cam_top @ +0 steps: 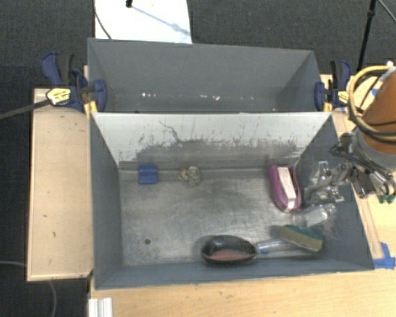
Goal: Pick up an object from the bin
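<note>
- Pincer (322, 189) low by the right wall of the bin (185, 131), just beside a purple-and-white case (284, 187); wide or narrow, cannot tell.
- Just in front: clear plastic piece (318, 214), green-topped block (302, 238).
- Blue cube (148, 174) well apart, back left.

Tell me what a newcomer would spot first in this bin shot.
The gripper hangs low by the right wall of the bin, close beside a purple-and-white oblong thing lying near that wall. Next comes a dark oval thing with a reddish face at the front middle, with a greenish pad to its right. A small blue block sits at the back left.
</note>
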You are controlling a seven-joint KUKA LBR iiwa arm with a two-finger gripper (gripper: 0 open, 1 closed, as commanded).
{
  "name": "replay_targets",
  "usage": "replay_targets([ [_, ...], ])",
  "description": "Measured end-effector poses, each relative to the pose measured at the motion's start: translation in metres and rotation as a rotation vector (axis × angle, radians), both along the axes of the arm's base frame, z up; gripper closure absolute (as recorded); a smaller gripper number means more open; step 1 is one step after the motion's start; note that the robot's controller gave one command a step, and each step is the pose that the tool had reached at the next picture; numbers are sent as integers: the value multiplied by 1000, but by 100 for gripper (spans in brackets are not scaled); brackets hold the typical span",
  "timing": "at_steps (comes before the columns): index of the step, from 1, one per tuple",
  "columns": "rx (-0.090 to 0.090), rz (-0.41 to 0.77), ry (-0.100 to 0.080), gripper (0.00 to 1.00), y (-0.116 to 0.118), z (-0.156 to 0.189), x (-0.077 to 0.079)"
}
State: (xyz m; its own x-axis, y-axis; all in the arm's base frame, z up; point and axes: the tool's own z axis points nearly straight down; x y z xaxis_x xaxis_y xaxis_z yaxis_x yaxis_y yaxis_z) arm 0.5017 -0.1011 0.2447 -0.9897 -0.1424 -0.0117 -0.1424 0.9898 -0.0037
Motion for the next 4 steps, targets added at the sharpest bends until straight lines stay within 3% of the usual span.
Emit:
replay_targets([
  [1,2,-3,10,0,0,-5,-2],
  [2,1,123,5,0,44,-163,-17],
  [3,2,126,11,100,44,-165,-19],
  [4,-3,445,3,100,61,-18,-2],
])
